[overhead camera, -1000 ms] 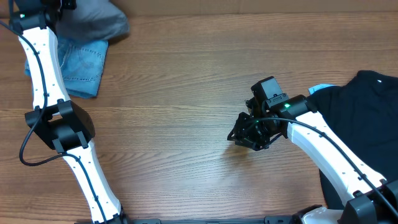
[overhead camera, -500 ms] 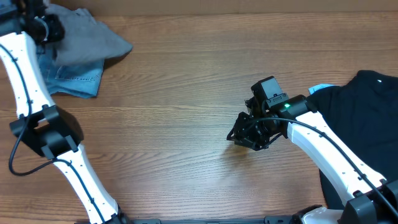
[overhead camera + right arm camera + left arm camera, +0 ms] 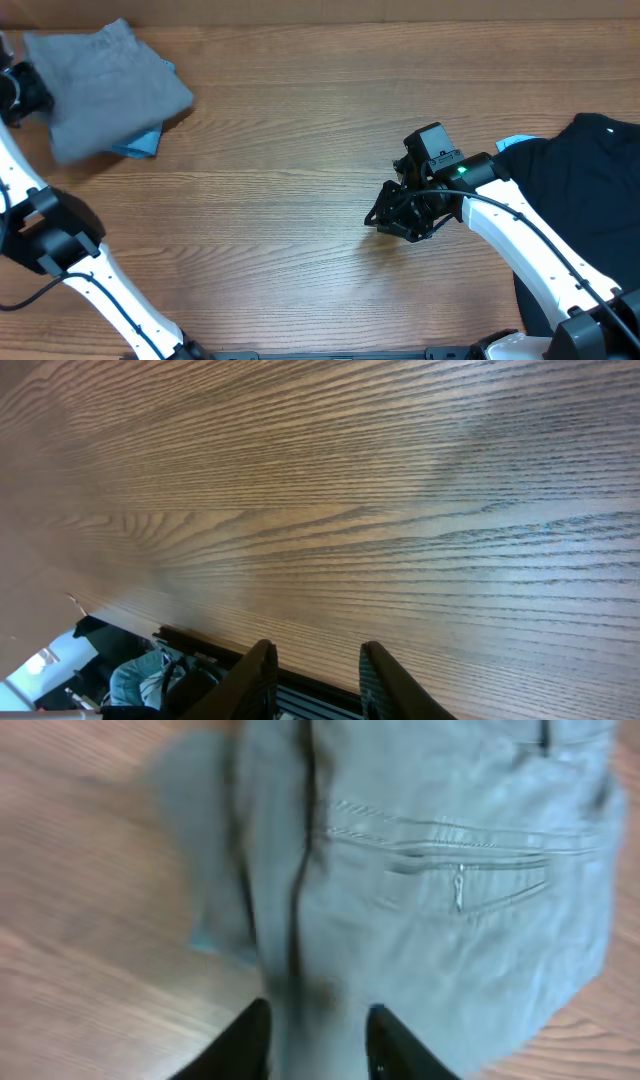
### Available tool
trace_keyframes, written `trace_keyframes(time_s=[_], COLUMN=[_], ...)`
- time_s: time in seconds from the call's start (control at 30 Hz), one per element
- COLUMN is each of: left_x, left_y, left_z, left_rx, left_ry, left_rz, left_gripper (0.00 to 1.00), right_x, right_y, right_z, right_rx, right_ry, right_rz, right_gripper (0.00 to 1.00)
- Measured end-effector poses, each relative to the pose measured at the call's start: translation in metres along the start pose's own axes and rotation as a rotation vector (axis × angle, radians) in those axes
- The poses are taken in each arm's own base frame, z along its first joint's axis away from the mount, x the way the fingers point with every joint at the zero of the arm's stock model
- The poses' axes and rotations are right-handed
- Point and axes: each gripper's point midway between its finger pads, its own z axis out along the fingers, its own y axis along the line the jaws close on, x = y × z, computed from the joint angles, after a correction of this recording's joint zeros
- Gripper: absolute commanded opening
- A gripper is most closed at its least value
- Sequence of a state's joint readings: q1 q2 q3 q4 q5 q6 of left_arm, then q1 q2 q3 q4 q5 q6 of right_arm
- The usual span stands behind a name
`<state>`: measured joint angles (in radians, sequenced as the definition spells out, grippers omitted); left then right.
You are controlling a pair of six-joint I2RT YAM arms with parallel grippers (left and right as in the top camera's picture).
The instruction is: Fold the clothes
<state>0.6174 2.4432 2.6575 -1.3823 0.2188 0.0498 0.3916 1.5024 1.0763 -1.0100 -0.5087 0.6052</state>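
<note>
The clothes, grey-olive shorts (image 3: pixel 105 90), lie folded at the table's back left, on top of a light-blue denim garment (image 3: pixel 142 148) that shows only at one corner. In the left wrist view the shorts (image 3: pixel 450 920) fill most of the picture, blurred, with a zipped pocket facing up. My left gripper (image 3: pixel 20 95) is at the shorts' left edge. Its jaws stand apart and open, and grey cloth shows in the gap of that gripper (image 3: pixel 318 1045). My right gripper (image 3: pixel 385 215) hovers over bare wood right of centre, open and with nothing in it (image 3: pixel 315 680).
A black garment (image 3: pixel 590 180) lies spread at the right edge, partly under the right arm. The wooden table (image 3: pixel 300 150) runs between the two piles. Past the table's edge in the right wrist view are dark frame parts and a bundle of pale cloth (image 3: pixel 140 680).
My left arm has swung left and toward the front, drawing the shorts across the denim so that they cover nearly all of it. Its jaws have widened. The right arm has not moved.
</note>
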Motion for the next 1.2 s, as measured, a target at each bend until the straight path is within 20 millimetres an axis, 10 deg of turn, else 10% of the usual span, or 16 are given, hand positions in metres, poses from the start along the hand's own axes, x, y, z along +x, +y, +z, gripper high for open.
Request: trace_keyframes(time_s=[0.03,0.3,0.57,0.67,0.83,1.03,1.2], left_x=[0.001,0.0,-0.02,-0.031,-0.046,-0.001,0.017], left_y=[0.005,0.004,-0.041,-0.053,-0.051,-0.004,0.012], left_z=[-0.001,-0.017,-0.067,-0.065,-0.017,0.083,0.113], left_rx=[-0.007,0.004,0.123,0.101,0.072,0.016,0.018], left_ry=[0.002,-0.016,-0.147,-0.19,-0.197,0.031,0.099], left_rz=[-0.009,-0.013,0.089,0.136,0.145,0.04,-0.012], left_gripper=[0.89,0.78,0.09,0.06,0.06,0.2,0.23], right_x=[0.0,0.0,-0.004,-0.005,-0.005,-0.005,-0.005], right_y=[0.0,0.0,0.003,0.004,0.004,0.004,0.004], right_z=[0.0,0.0,0.0,0.0,0.0,0.0,0.0], right_rx=[0.0,0.0,-0.013,-0.016,-0.017,-0.016,-0.016], right_ry=[0.0,0.0,-0.016,-0.02,-0.021,-0.02,-0.021], right_rz=[0.0,-0.007,-0.034,-0.037,-0.04,-0.04,-0.041], right_gripper=[0.31,0.31,0.31,0.31,0.3,0.3,0.3])
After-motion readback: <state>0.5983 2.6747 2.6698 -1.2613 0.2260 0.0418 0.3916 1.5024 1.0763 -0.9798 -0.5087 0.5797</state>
